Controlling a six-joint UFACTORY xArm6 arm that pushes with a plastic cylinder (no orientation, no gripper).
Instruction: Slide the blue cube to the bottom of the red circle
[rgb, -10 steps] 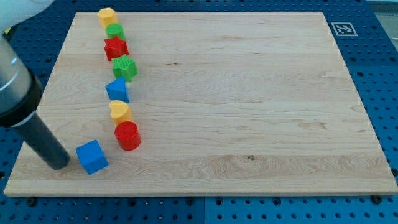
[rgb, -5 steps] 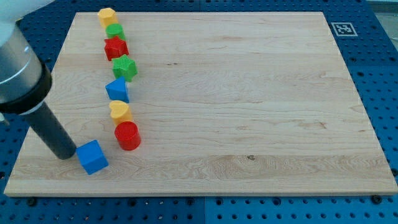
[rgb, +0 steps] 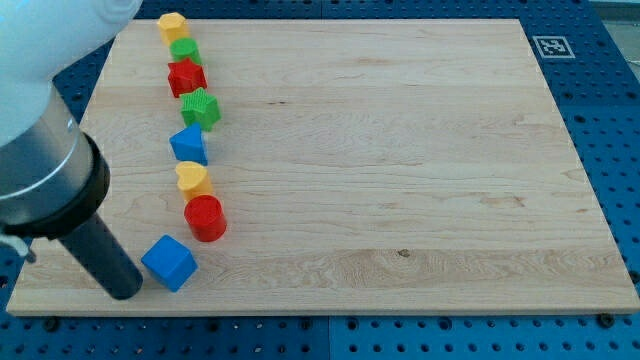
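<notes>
The blue cube (rgb: 169, 263) sits near the view's bottom left of the wooden board (rgb: 400, 150), just below and left of the red circle (rgb: 205, 217). My tip (rgb: 124, 289) is at the cube's left, slightly lower, touching or almost touching it. The dark rod slants up to the view's left.
A column of blocks runs up from the red circle: a yellow heart (rgb: 192, 178), a blue block (rgb: 189, 144), a green block (rgb: 201, 108), a red star (rgb: 186, 77), a green block (rgb: 185, 50), a yellow block (rgb: 172, 25). A marker tag (rgb: 549, 46) sits at the top right corner.
The blue cube has slid right and slightly down, closer to below the red circle. My tip has moved right and down behind it.
</notes>
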